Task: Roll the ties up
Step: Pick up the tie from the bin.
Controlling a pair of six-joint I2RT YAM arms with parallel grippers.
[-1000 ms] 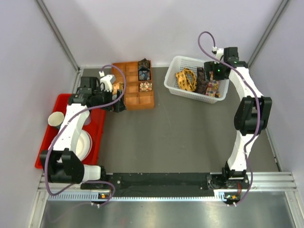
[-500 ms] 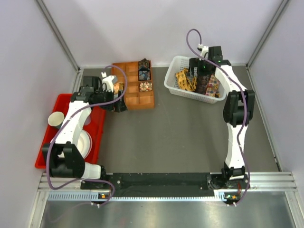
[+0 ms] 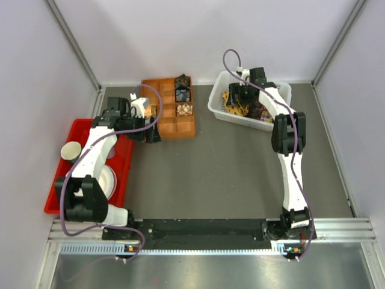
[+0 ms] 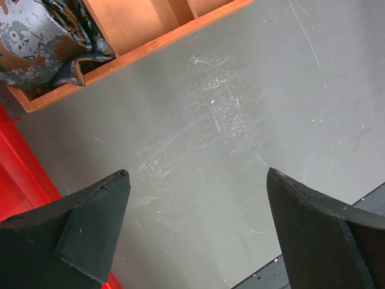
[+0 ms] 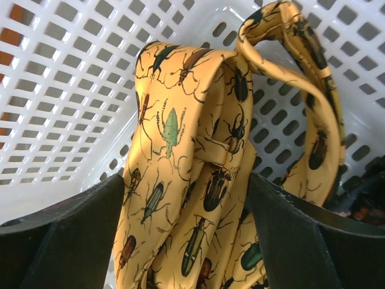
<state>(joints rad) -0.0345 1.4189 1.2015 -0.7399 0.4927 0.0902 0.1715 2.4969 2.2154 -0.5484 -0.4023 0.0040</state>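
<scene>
Far left, a red plastic tray (image 3: 123, 161) sits on the grey bench (image 3: 228, 168), carrying a paper cup (image 3: 71, 150) and a white plate (image 3: 108, 180). Just right of it hovers the left tool (image 4: 195, 180): fingers spread wide, with only bare bench beneath. Beyond it, a grey-and-rust patterned rolled tie (image 4: 36, 42) is tucked into the near-left corner compartment of the orange-brown wooden compartment tray (image 4: 156, 42). Two dark patterned rolls (image 3: 182, 90) fill far compartments on that tray's right side.

Across to the right now: the white plastic mesh basket (image 3: 218, 107) stands at the far side, and the right tool (image 5: 185, 180) is down inside it. Its fingers are wide apart, straddling the golden-yellow beetle-print fabric tie (image 5: 180, 132), which lies bunched and looped against the basket wall. Nothing is clamped yet, by my read. Darker ties (image 3: 260, 109) are heaped just right of it.

That yellow tie looks light, limp and silky, so likely slippery. Pinched at the thick folded middle it should hold, but it will probably come up as a dangling tangle. The loose loop at the far right could snag the mesh. A hold nearer one end should let it trail out straight for laying flat on open bench.
</scene>
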